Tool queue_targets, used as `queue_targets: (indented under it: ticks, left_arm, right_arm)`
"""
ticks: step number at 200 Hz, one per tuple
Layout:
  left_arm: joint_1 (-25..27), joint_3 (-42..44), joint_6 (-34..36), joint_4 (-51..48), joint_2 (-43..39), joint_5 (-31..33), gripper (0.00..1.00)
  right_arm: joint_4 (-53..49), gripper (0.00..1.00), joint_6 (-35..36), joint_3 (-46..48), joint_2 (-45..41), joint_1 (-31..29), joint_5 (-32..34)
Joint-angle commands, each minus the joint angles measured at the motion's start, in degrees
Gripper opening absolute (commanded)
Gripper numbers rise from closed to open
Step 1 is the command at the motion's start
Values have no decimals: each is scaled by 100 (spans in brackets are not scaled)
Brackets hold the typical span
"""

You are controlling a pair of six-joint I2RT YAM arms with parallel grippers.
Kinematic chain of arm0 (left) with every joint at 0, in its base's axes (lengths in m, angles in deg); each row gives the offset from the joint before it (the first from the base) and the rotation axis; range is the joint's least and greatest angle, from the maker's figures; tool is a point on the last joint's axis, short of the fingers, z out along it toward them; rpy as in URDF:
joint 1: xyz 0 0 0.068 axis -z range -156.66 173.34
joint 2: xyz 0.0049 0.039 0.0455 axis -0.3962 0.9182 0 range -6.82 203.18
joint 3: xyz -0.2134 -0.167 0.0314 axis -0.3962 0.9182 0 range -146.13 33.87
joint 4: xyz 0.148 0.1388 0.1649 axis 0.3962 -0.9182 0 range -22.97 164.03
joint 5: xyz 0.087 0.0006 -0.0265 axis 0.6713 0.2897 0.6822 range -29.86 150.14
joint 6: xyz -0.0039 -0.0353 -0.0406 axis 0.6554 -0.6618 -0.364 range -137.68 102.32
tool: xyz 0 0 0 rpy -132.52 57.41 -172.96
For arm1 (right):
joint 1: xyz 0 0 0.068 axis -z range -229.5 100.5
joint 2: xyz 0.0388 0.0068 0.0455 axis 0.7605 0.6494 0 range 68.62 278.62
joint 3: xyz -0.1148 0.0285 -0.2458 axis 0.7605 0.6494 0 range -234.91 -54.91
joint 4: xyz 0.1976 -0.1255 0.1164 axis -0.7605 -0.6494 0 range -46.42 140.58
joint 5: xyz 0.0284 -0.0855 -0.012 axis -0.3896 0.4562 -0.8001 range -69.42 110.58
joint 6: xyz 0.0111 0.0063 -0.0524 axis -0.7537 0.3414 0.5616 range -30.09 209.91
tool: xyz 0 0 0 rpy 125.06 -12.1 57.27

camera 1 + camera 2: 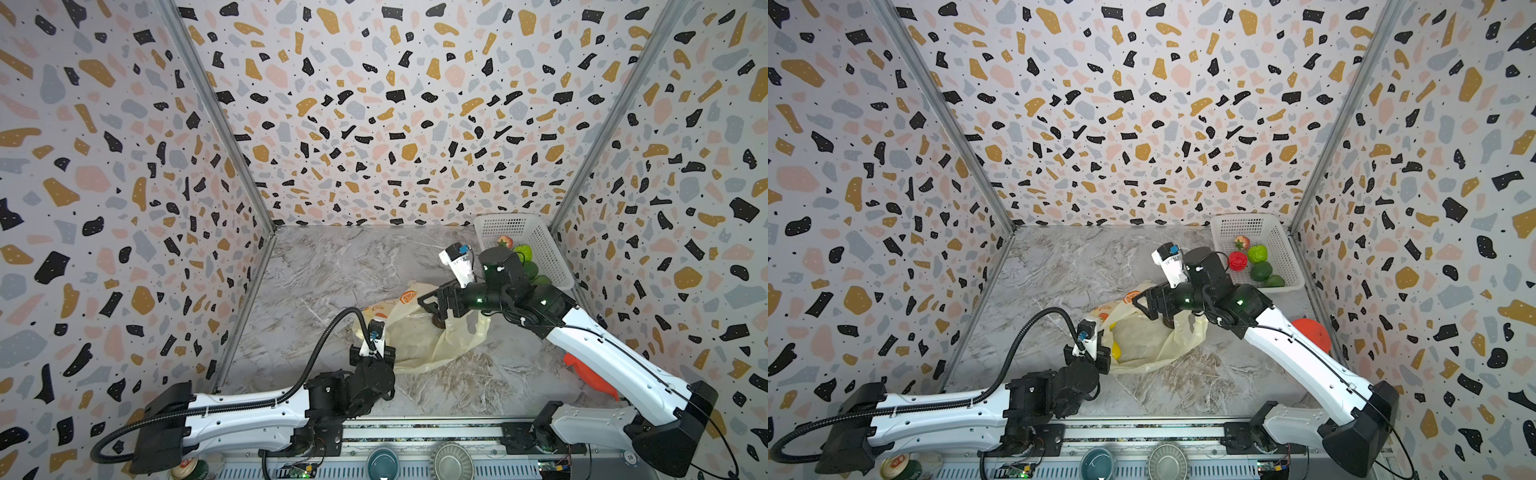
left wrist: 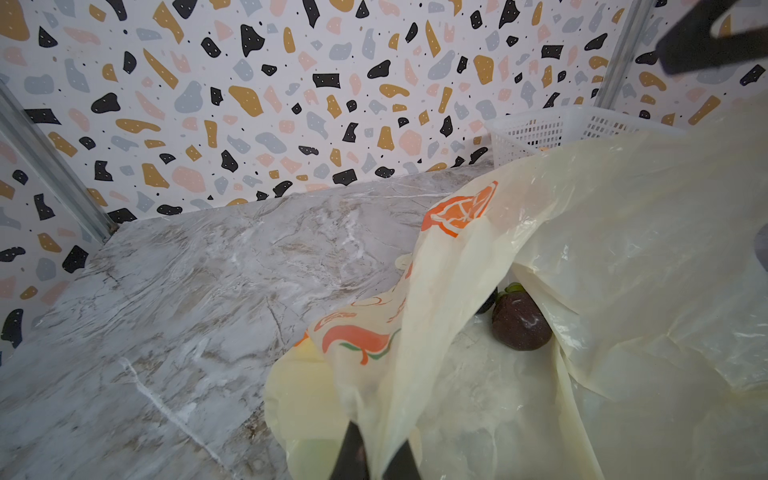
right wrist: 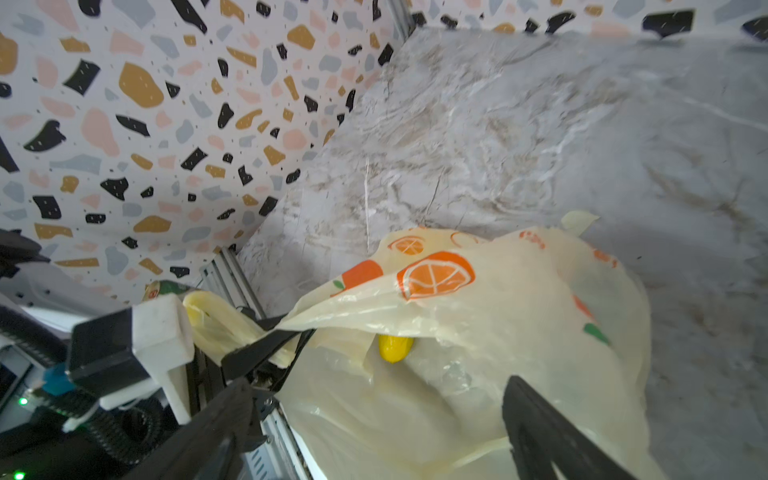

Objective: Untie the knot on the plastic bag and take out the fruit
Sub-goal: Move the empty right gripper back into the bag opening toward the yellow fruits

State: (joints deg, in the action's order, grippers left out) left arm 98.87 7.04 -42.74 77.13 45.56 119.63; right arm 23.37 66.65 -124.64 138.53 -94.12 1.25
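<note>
While left gripper [image 2: 376, 453] clamps the bag [image 1: 419, 338] by its rim up front, mouth gaping mid-table, no knot showing, right gripper [image 1: 433, 309] hangs spread above a dark fruit [image 2: 520, 321] inside. Unloading stage, I'd say: next, descend, close gently, carry it to the far basket [image 1: 1250, 219].

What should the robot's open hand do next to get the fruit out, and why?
Probably the right gripper should dip into the plastic bag and close on the dark purple fruit. Its jaws are wide open just above the bag. The left gripper is shut on the bag's edge, holding the mouth up, and that fruit lies uncovered inside.
</note>
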Motion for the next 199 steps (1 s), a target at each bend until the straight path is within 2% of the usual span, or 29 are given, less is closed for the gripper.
queue_targets:
  ticks: [1,48,64,100,130,153,199]
  left_arm:
    - [-20,-54,-14,183,-37,184,0]
    - [-20,-50,-161,36,-91,204,0]
    - [-23,-50,-201,-23,-114,208,0]
    - [-21,-66,-292,-174,-170,215,0]
    - [-20,-60,-321,-248,-229,207,0]
    - [-20,-105,-291,-274,-236,223,0]
    - [-25,-217,-263,-217,-133,220,0]
  right_arm:
    - [167,94,-264,238,-130,-339,417]
    - [589,92,-325,750,130,-1038,1031]
    - [721,91,-246,982,267,-1233,1426]
    - [1262,88,-129,1487,658,-1305,1812]
    - [1613,83,-48,1590,1023,-1409,1994]
    - [1639,83,60,1619,1289,-1648,2375]
    - [1701,83,-65,2128,1185,-1910,2540]
